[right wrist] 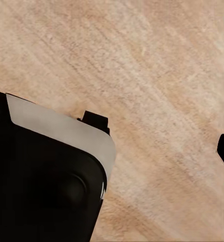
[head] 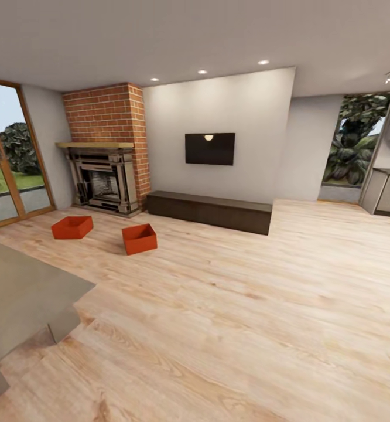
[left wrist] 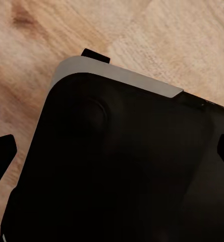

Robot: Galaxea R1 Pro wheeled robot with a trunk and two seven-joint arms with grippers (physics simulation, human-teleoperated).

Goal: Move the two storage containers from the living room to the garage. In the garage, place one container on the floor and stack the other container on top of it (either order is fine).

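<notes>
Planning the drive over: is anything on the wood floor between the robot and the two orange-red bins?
Nothing visible blocks a straight run: bare light wood plank floor leads to the nearer orange-red storage bin and the farther orange-red bin. A grey low table sits at the left, beside that path.

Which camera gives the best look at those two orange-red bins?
The head view: both storage containers sit on the wood floor near the fireplace. The wrist views look down at floor and dark robot parts.
</notes>
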